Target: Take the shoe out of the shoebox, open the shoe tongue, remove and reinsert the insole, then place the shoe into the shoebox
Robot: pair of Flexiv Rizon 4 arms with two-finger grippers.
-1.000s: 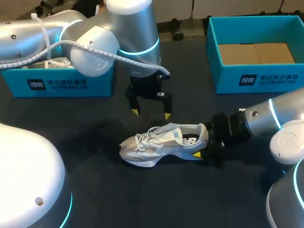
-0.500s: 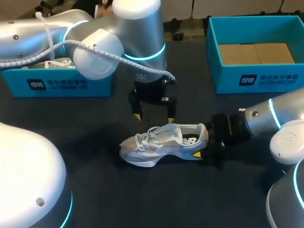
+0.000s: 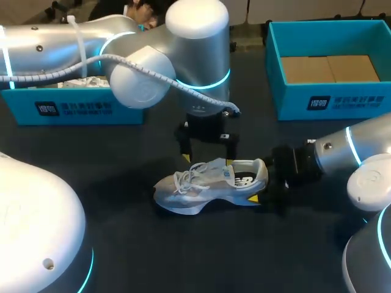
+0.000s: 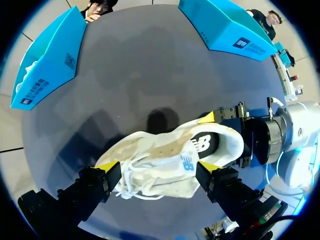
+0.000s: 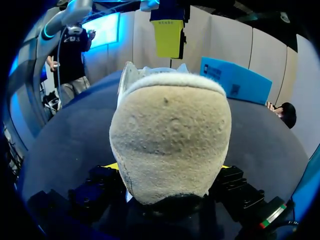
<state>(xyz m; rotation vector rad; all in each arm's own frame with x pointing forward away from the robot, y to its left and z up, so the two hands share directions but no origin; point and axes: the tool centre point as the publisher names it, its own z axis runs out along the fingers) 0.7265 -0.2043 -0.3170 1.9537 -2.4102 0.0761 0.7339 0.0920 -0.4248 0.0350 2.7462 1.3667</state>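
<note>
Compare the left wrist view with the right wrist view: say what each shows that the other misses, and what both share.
Only the left wrist view: the shoe from above with its laces, both shoeboxes, and the left gripper open astride it. Only the right wrist view: the heel end-on, close up. Both: the shoe, gripped at its heel by the right gripper.

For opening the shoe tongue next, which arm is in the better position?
Probably the left. The left gripper hangs open just above the shoe, straddling its laced middle where the tongue lies. The right gripper is shut on the heel, so it can steady the shoe.
</note>
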